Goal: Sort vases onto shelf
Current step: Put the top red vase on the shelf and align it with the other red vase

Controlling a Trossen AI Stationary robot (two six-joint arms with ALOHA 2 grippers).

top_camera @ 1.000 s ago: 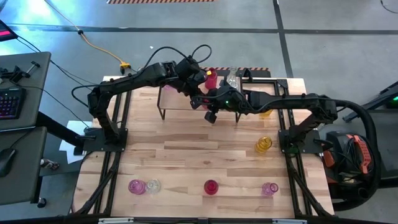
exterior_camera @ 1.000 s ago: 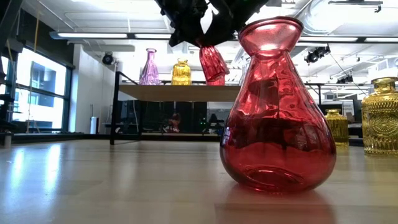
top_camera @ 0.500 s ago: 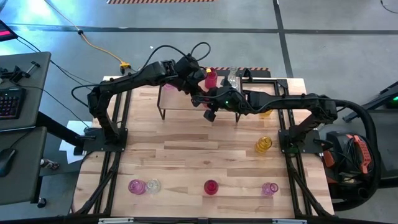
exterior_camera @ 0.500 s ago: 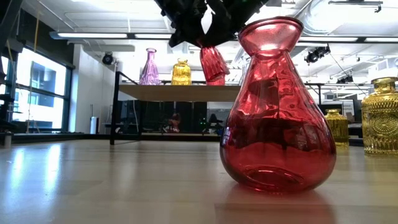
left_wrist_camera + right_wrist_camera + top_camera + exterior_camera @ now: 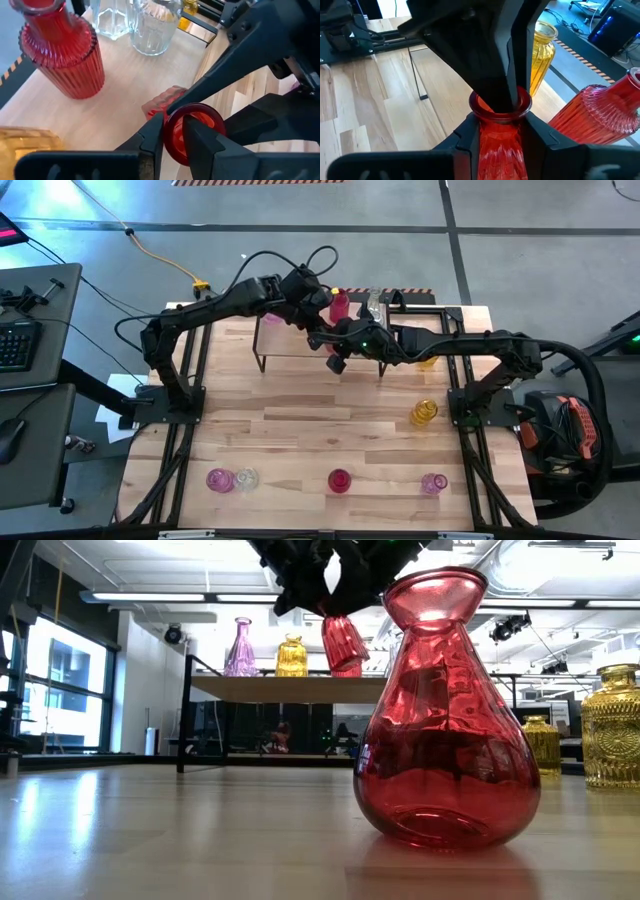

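Right wrist view: red ribbed vase (image 5: 497, 132) is clamped at the neck by right gripper (image 5: 499, 137) above the shelf (image 5: 290, 345); left gripper (image 5: 174, 131) apparently pinches its rim. Uneven release could tip it off

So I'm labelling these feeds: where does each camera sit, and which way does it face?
High: overhead, straight down on both arms and the light wooden wire-legged shelf.
Low: tabletop level, behind a big red glass vase; arms enter from above.
Left wrist: past the left tool, on a small ribbed red glass vase.
Right wrist: past the right tool.
Both wrist views share that ribbed vase.
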